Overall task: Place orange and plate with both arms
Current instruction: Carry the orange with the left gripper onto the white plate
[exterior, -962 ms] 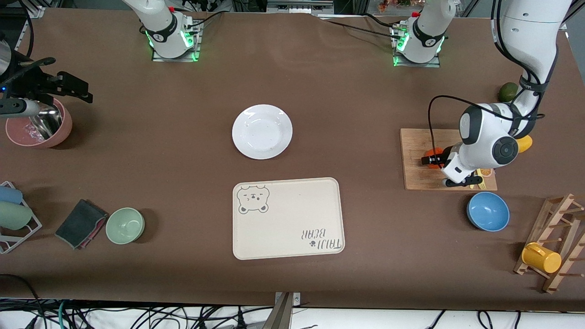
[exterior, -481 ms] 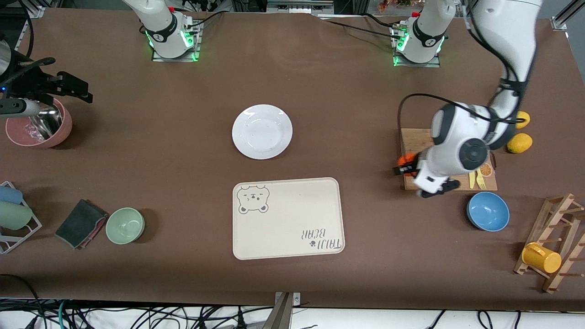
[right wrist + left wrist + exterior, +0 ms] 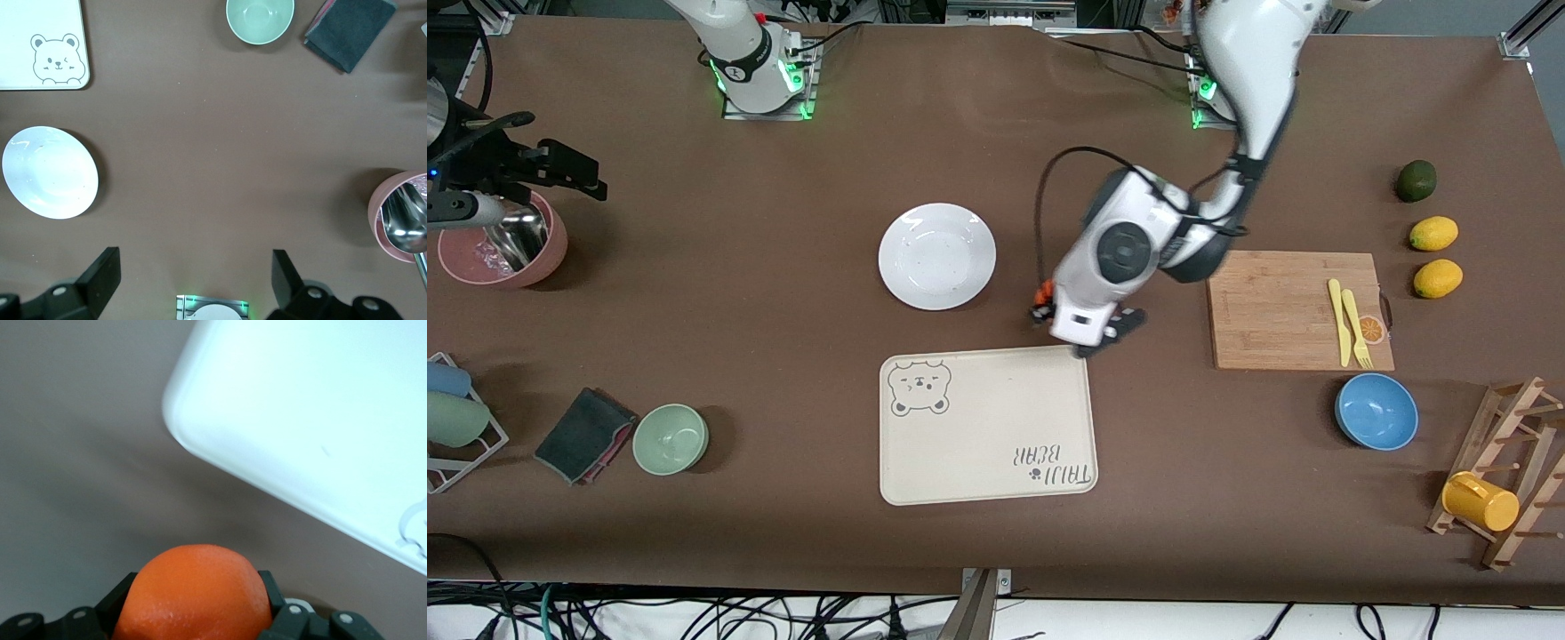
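The orange (image 3: 1042,291) is up in the air with my left gripper (image 3: 1047,304) shut on it, over bare table between the white plate (image 3: 936,256) and a corner of the cream bear tray (image 3: 987,425). In the left wrist view the orange (image 3: 197,590) fills the gap between the black fingers (image 3: 120,599), and the tray's corner (image 3: 300,420) lies just ahead. The plate (image 3: 50,172) lies empty on the table, farther from the front camera than the tray. My right gripper (image 3: 569,169) waits open high over bare table, with the pink bowl (image 3: 503,253) off to its side, its fingers (image 3: 107,263) wide apart and empty.
A wooden cutting board (image 3: 1280,307) with a yellow knife and fork lies toward the left arm's end, with a blue bowl (image 3: 1376,411), two lemons (image 3: 1434,234), a lime and a mug rack (image 3: 1507,471) around it. A green bowl (image 3: 671,438) and folded cloth (image 3: 583,434) sit toward the right arm's end.
My left gripper has carried the orange off the cutting board toward the middle of the table, up to the tray's corner. The right arm has not moved.
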You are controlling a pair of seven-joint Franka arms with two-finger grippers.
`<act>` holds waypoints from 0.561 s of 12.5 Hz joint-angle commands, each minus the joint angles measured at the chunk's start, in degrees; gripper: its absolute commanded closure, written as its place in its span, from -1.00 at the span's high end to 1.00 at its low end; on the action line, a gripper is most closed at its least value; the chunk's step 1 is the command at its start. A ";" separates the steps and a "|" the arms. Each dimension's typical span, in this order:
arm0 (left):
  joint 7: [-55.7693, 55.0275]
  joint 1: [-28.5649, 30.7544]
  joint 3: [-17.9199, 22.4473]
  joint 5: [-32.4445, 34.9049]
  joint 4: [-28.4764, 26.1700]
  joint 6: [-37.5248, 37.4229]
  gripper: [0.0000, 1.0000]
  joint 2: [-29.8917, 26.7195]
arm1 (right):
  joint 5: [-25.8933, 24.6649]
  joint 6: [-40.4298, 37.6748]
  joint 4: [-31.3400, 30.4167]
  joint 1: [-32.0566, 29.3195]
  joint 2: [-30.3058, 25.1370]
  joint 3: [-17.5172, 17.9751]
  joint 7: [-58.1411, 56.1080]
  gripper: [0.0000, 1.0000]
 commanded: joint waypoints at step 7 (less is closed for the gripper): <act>-13.96 -15.28 1.10 -1.41 14.20 7.26 -0.85 13.25 | 0.12 -1.08 1.15 -0.04 0.28 -0.08 0.13 1.00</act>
